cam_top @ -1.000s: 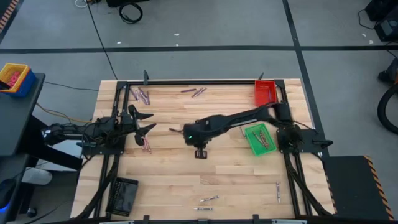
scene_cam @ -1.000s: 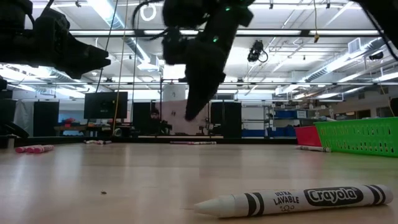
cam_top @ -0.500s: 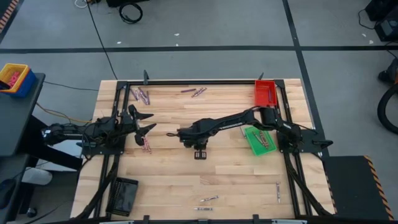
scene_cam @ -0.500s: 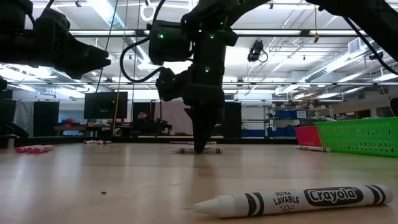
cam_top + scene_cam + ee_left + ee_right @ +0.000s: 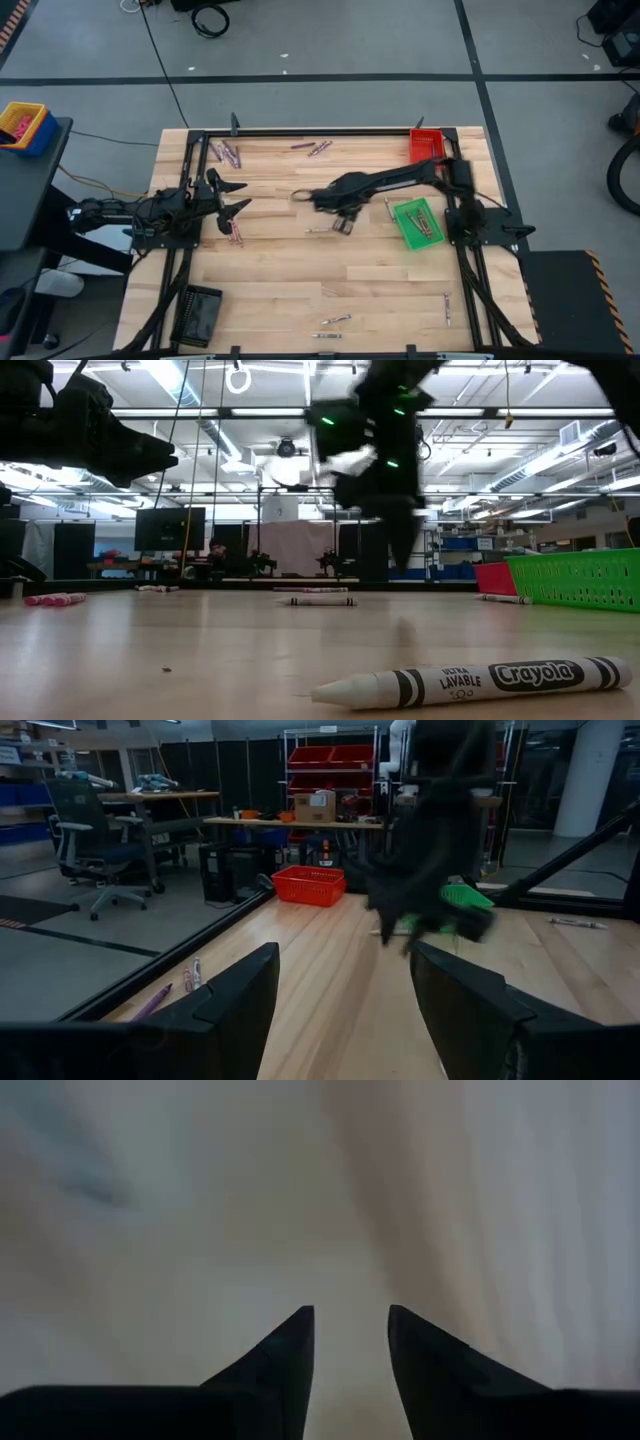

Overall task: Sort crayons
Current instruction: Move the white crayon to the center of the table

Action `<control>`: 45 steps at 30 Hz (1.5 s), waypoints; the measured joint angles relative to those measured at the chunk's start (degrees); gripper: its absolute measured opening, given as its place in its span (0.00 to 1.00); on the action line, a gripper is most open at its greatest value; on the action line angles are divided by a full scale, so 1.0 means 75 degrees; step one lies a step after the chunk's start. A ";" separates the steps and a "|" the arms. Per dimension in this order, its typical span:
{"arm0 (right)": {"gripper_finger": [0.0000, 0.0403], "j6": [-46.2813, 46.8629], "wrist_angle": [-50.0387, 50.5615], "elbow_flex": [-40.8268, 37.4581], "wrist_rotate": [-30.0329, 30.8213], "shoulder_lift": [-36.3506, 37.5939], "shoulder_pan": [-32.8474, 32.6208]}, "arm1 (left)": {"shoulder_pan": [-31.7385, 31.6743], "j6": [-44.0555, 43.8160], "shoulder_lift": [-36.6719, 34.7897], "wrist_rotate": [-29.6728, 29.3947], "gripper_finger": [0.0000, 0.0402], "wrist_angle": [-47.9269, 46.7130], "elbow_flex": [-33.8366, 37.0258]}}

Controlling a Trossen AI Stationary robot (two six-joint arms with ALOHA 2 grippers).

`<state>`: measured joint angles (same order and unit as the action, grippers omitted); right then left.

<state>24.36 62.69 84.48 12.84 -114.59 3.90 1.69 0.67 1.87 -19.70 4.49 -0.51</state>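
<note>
A pale crayon (image 5: 318,230) lies flat on the table's middle; it also shows in the low view (image 5: 320,600). My right gripper (image 5: 343,226) hangs above the table just right of it, open and empty (image 5: 350,1315), blurred in the low view (image 5: 405,550). My left gripper (image 5: 240,197) waits open at the left side (image 5: 345,970), with a few pink-red crayons on the table near it. Purple crayons lie at the far left (image 5: 228,152) and far middle (image 5: 315,147). Pale crayons lie near the front edge (image 5: 335,320).
A green tray (image 5: 405,228) holding crayons sits at the right, with a red tray (image 5: 426,150) at the far right corner and a black tray (image 5: 200,315) at the near left. A white crayon (image 5: 470,680) lies close to the low camera.
My right gripper went down to the table's middle, then rose and swung toward the right edge. A pale crayon that did not show a second ago now lies where the gripper touched down.
</note>
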 joint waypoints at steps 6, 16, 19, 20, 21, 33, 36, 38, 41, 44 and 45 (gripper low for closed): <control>0.34 0.1753 -0.1148 -0.3065 -0.0487 0.1707 0.1087 | -0.0002 0.0002 0.0000 -0.0001 0.60 -0.0001 0.0000; 0.34 0.2424 -0.1983 -0.4225 -0.0984 0.2906 0.1926 | 0.0001 0.0002 0.0000 -0.0001 0.60 -0.0003 0.0000; 0.34 0.2644 -0.2011 -0.4223 -0.1348 0.2763 0.1926 | 0.0001 0.0002 0.0000 0.0000 0.60 -0.0003 0.0000; 0.34 0.2690 -0.2012 -0.4225 -0.1500 0.2653 0.1907 | -0.0001 0.0000 0.0000 0.0000 0.60 -0.0003 0.0000; 0.34 0.2752 -0.2033 -0.4225 -0.1602 0.2548 0.1867 | -0.0001 0.0000 0.0000 0.0000 0.60 -0.0003 0.0000; 0.23 0.2969 -0.1976 -0.4016 -0.1201 0.2035 0.1525 | -0.0001 0.0002 -0.0002 0.0000 0.60 -0.0006 0.0000; 0.15 0.3011 -0.2054 -0.4015 -0.1097 0.2072 0.1415 | 0.0001 0.0002 -0.0003 0.0000 0.60 -0.0006 0.0000; 0.09 0.2980 -0.2077 -0.4015 -0.1076 0.2072 0.1350 | 0.0001 -0.0001 -0.0003 0.0000 0.60 -0.0006 0.0000; 0.03 0.2953 -0.2060 -0.3995 -0.1027 0.2090 0.1246 | 0.0000 0.0000 -0.0003 0.0000 0.60 -0.0003 0.0000; 0.03 0.2893 -0.1783 -0.3698 -0.1007 0.2081 0.1162 | 0.0001 0.0002 -0.0003 -0.0001 0.60 -0.0005 0.0000; 0.03 0.2875 -0.1767 -0.3559 -0.1003 0.2098 0.1124 | 0.0001 0.0002 -0.0003 0.0000 0.60 -0.0003 0.0000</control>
<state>45.92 49.45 57.79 5.32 -98.85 12.33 1.69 0.69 1.85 -19.70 4.47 -0.51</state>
